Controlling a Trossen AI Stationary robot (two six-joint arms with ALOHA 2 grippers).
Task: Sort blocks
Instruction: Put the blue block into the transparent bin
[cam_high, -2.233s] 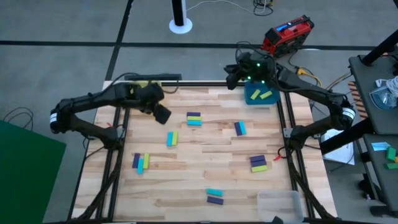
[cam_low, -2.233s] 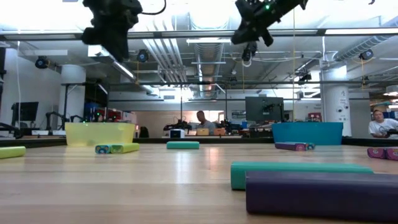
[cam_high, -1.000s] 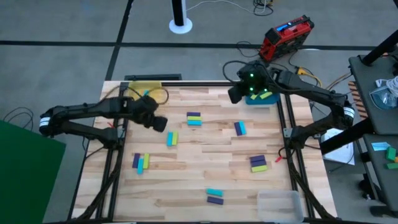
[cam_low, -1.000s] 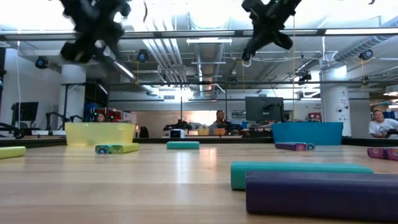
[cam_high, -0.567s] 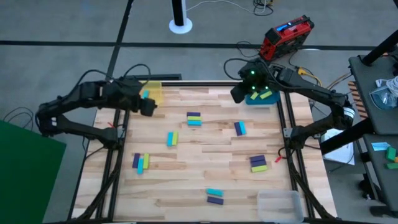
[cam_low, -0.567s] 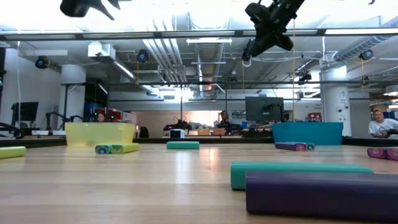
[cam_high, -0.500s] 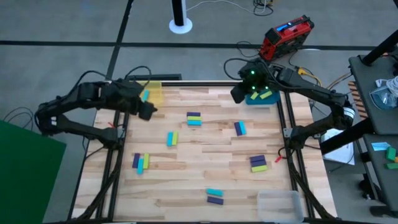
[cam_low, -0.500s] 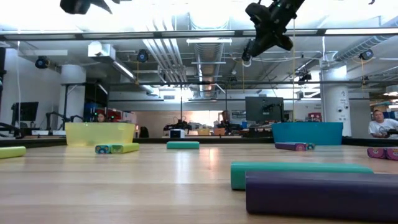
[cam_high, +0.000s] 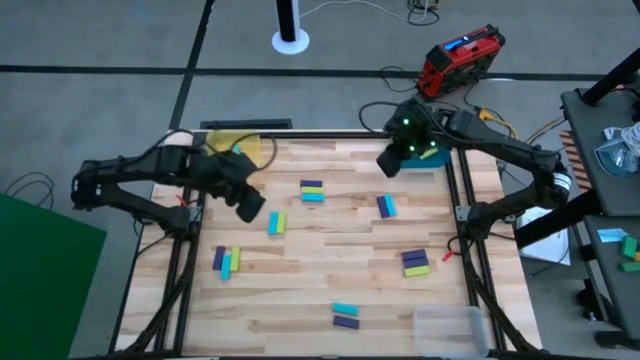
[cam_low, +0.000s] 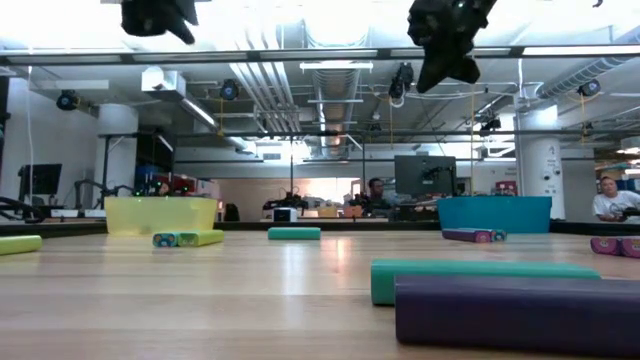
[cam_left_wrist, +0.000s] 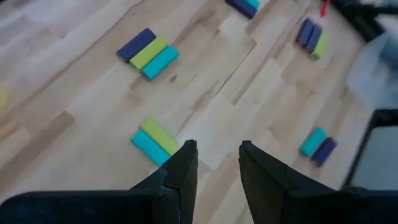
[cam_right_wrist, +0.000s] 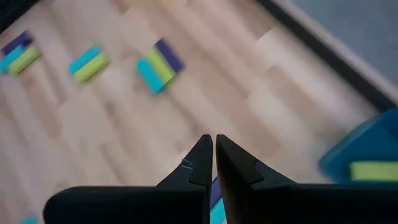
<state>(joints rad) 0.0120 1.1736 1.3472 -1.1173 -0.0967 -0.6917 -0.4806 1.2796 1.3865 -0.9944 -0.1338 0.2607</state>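
Observation:
Blocks lie in small groups on the wooden table: a purple, green and cyan trio (cam_high: 312, 191) (cam_left_wrist: 149, 53), a cyan and green pair (cam_high: 277, 223) (cam_left_wrist: 155, 142), a purple and cyan pair (cam_high: 386, 206), and others nearer the front (cam_high: 227, 261) (cam_high: 415, 262) (cam_high: 345, 315). My left gripper (cam_high: 250, 205) (cam_left_wrist: 214, 155) hangs open above the table, just left of the cyan and green pair, with nothing between its fingers. My right gripper (cam_high: 388, 162) (cam_right_wrist: 211, 146) is shut and empty, high above the far right of the table beside the blue bin (cam_high: 432, 160).
A yellow bin (cam_high: 245, 146) stands at the far left corner. The blue bin at the far right holds two green blocks (cam_right_wrist: 373, 171). A clear tray (cam_high: 448, 328) sits at the near right corner. Bare wood lies in the middle of the table.
My left gripper swung toward the yellow bin at the far left, then came back toward the near edge, and now hangs beside the cyan and green pair. My right gripper has drifted a little toward the near edge. No block has moved.

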